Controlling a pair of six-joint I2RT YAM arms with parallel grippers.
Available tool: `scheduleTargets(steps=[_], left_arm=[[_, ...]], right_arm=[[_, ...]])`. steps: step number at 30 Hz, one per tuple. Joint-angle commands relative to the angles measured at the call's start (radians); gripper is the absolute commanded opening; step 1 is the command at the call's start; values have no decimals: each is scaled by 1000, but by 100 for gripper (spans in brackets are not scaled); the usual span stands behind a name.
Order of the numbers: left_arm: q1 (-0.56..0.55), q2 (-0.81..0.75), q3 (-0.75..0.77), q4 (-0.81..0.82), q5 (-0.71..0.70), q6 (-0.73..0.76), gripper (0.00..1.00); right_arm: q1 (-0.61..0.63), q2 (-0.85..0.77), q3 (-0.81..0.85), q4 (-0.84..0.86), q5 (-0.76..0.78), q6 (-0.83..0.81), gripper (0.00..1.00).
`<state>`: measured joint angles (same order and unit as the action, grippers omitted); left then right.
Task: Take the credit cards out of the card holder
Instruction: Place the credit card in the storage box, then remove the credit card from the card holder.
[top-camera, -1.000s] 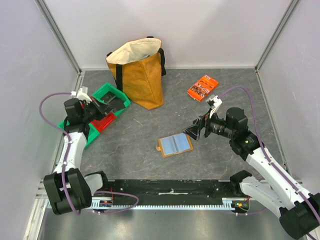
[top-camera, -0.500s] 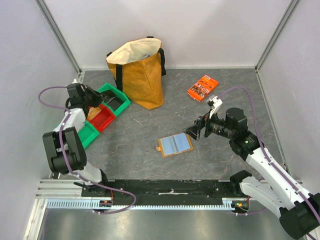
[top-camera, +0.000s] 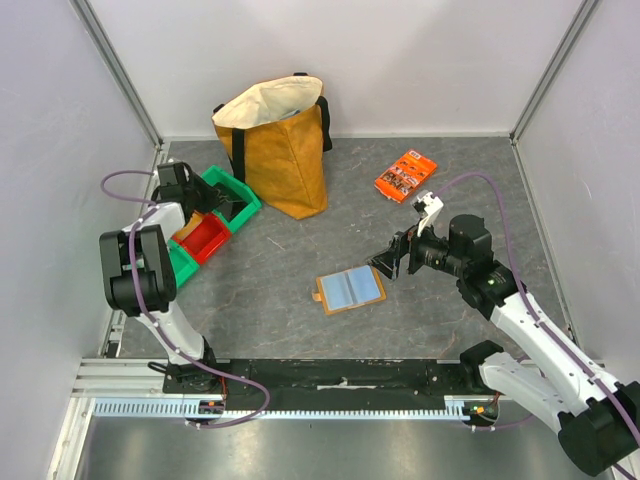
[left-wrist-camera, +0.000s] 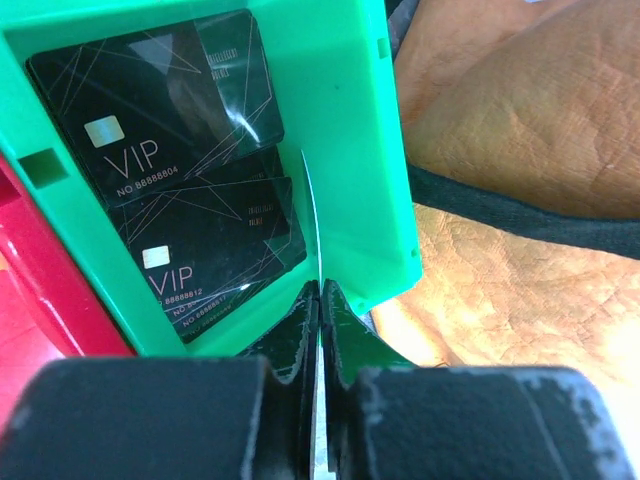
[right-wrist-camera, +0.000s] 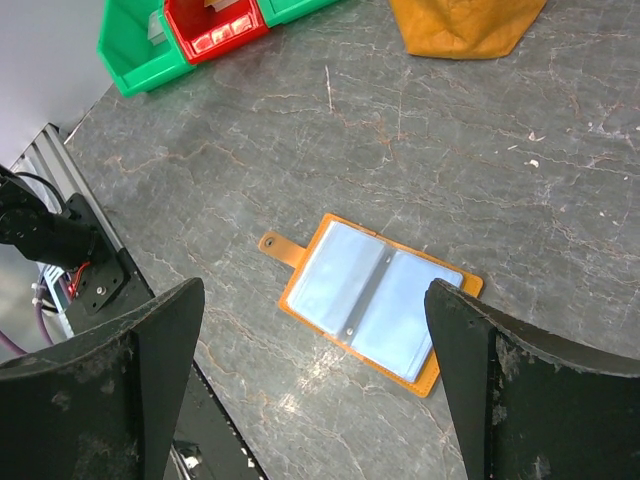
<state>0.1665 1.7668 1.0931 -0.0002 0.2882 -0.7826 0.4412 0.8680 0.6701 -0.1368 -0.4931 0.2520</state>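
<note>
Left fingers (left-wrist-camera: 300, 335) clamped on a thin pale card (left-wrist-camera: 312, 220), held edge-on over the green bin (left-wrist-camera: 350, 120) — several black cards (left-wrist-camera: 160, 110) lie inside. Card holder (top-camera: 350, 290) lies open on the counter (top-camera: 300, 260); right fingers (top-camera: 387, 262) spread wide near it. Card should be tilted flat and lowered before release — otherwise the bin wall may be caught.

We see a mustard tote bag (top-camera: 278, 155) standing open at the back of the grey table (top-camera: 290, 265). An orange printed packet (top-camera: 405, 175) lies to its right, and green bins (top-camera: 232, 192) flank a red bin (top-camera: 203, 238) on its left.
</note>
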Motion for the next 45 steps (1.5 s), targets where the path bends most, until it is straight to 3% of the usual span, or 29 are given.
scheduleTargets(steps=[1,8,10,20,27,37,45], left_arm=[[-16,23,50,6,-38,-37,8],[-18,-13,67,-50,-52,23,28],[-18,-38,65,-63,-46,55,38],[-36,-225,47,-161,-127,199,70],[-154,-418,-18,-245,-54,266,72],[-573,-622,-343,-222,17,195,76],[-789,-590,-544,-52,-56,95,75]], right_arm=[[1,5,-1,17,11,-17,98],[1,5,0,2,24,-16,98],[1,9,0,-6,45,-19,98],[1,42,11,-55,146,-28,98],[19,111,26,-40,128,-7,98],[226,278,40,5,355,19,98],[379,417,103,-4,514,36,96]])
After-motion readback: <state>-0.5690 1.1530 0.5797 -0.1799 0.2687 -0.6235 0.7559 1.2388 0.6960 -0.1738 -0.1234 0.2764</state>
